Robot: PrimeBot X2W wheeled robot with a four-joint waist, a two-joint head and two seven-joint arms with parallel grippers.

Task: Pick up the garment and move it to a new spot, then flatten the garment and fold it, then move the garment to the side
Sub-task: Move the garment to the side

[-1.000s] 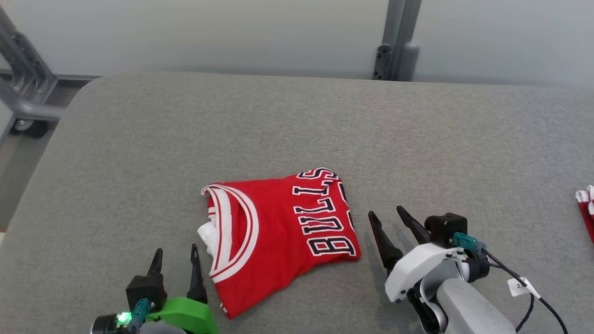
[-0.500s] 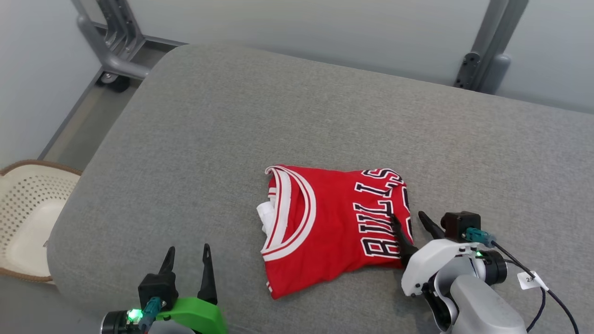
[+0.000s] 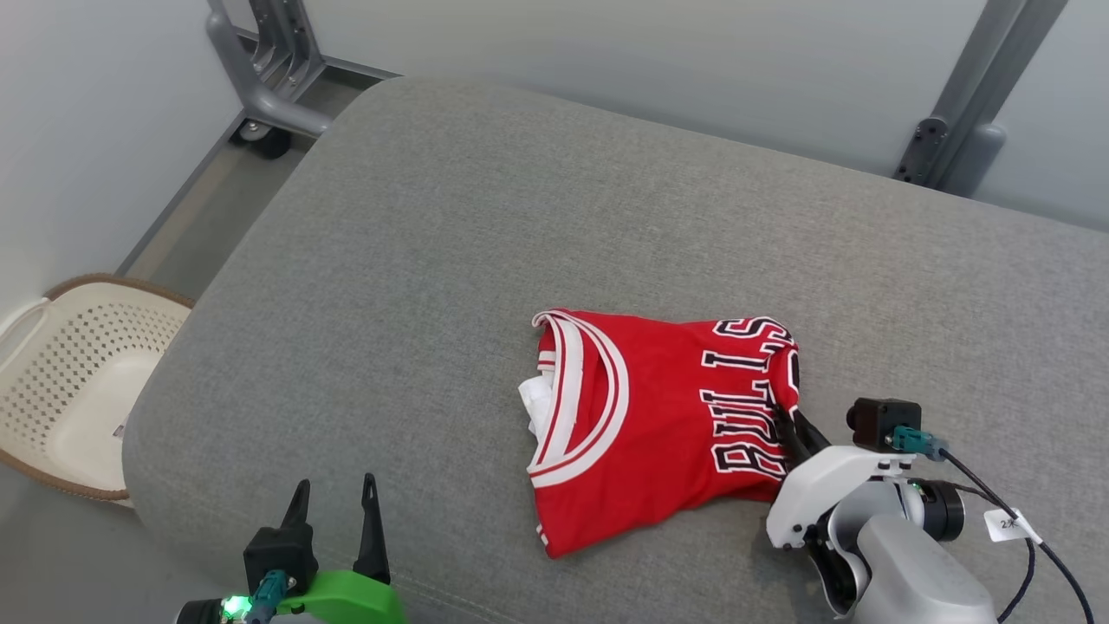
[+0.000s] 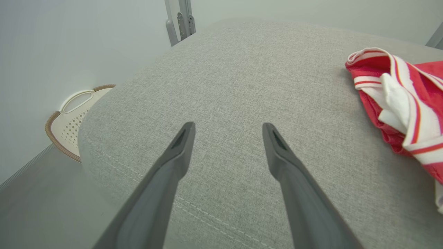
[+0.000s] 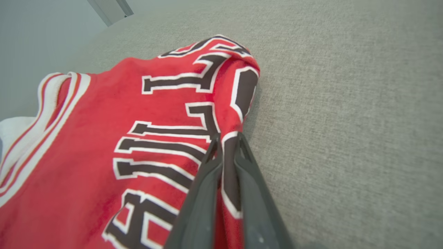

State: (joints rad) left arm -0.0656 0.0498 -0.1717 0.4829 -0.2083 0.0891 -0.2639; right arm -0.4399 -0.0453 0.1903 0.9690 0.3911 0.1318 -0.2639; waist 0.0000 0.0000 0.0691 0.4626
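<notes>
The garment is a folded red jersey with black-and-white lettering and white-trimmed neck, lying on the grey cushion. My right gripper is at the jersey's right edge, shut on a fold of the red cloth; the right wrist view shows the garment pinched between the two dark fingers of the right gripper. My left gripper hovers open near the cushion's front left, apart from the jersey. In the left wrist view the left gripper stands wide over bare cushion, with the garment at the right.
A cream perforated laundry basket stands on the floor left of the cushion, seen too as the basket in the left wrist view. A grey metal frame with a wheel is at the back left, a grey post at the back right.
The head camera has swung, so the whole picture has shifted. My right gripper moved onto the jersey's right edge and shut on the cloth. The left gripper stays open.
</notes>
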